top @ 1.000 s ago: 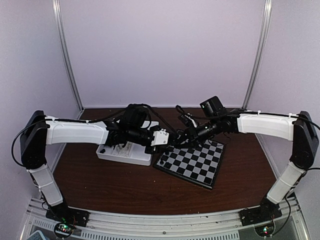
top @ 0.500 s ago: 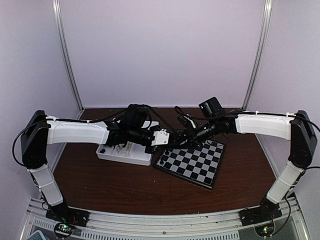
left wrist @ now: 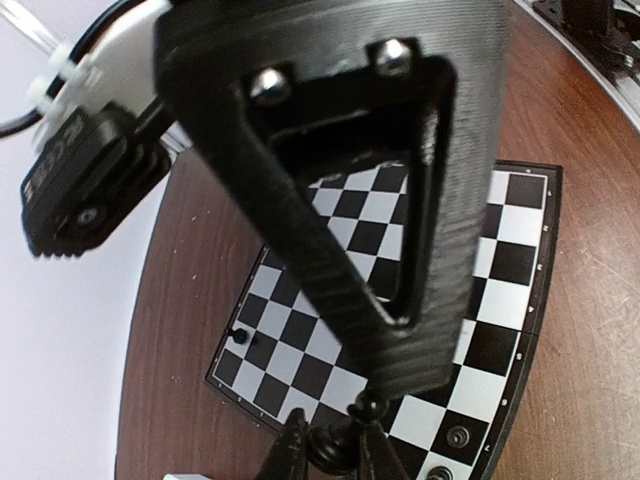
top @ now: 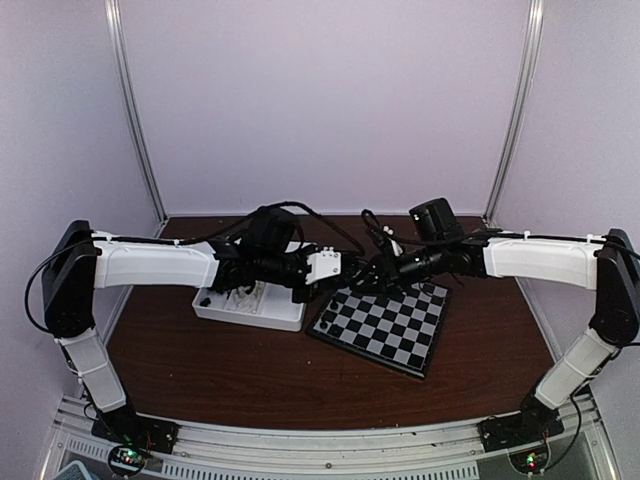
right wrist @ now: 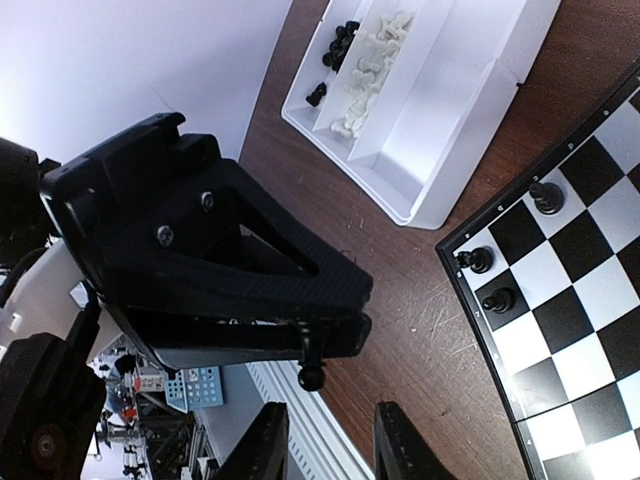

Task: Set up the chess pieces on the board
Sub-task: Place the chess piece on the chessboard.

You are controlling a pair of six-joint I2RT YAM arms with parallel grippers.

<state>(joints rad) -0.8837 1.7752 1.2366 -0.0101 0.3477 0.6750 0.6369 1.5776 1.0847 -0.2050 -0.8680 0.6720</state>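
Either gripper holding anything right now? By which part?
Left gripper pinches a black chess piece by its body, rounded end protruding past the fingertips. Right gripper open, empty.

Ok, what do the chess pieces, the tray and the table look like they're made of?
The chess pieces: likely moulded plastic, slightly glossy. The tray: white plastic by its look, smooth, matt, with rounded moulded walls. The table: wood or wood-look laminate, reddish brown, faintly scratched; can't tell which.
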